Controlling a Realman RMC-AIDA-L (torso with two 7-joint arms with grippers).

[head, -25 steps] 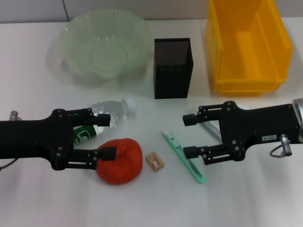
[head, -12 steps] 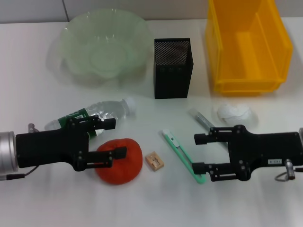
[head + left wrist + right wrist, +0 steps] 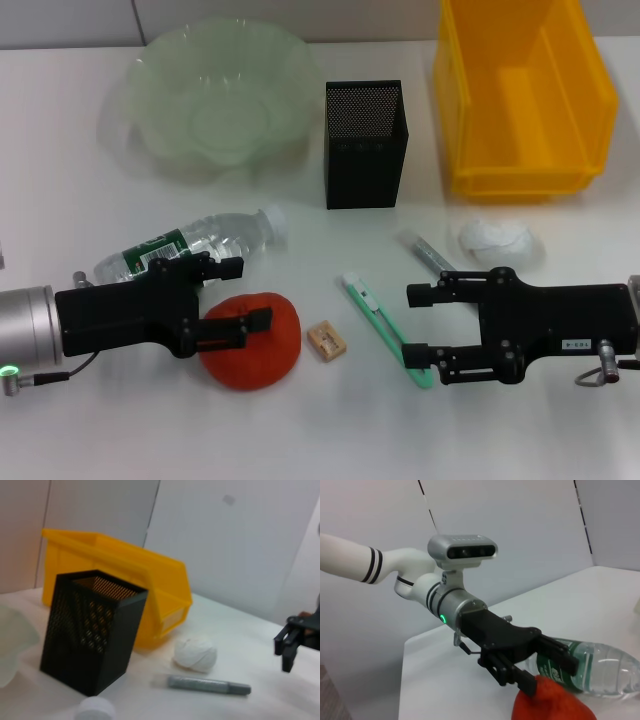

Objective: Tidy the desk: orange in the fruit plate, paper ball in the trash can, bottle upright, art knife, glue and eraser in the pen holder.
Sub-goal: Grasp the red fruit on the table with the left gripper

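The orange (image 3: 262,352) lies on the desk (image 3: 120,430) beside the toppled bottle (image 3: 205,243). My left gripper (image 3: 250,293) is open, one finger over the orange and the other over the bottle; the right wrist view shows this left gripper (image 3: 550,676) straddling the orange (image 3: 550,705) and bottle (image 3: 600,667). My right gripper (image 3: 413,322) is open at the near end of the mint-green art knife (image 3: 378,318). The eraser (image 3: 327,341), glue (image 3: 428,251) and paper ball (image 3: 495,240) lie loose. Behind stand the fruit plate (image 3: 150,90), pen holder (image 3: 365,150) and trash can (image 3: 520,170).
In the left wrist view the pen holder (image 3: 90,630) stands in front of the trash can (image 3: 120,565), with the paper ball (image 3: 196,653), glue (image 3: 207,685) and bottle cap (image 3: 95,710) nearby. The right gripper (image 3: 292,640) shows far off.
The right arm drew back toward the near edge, uncovering the paper ball and glue, then crept left at the knife. The left gripper shifted nearer over the orange and bottle.
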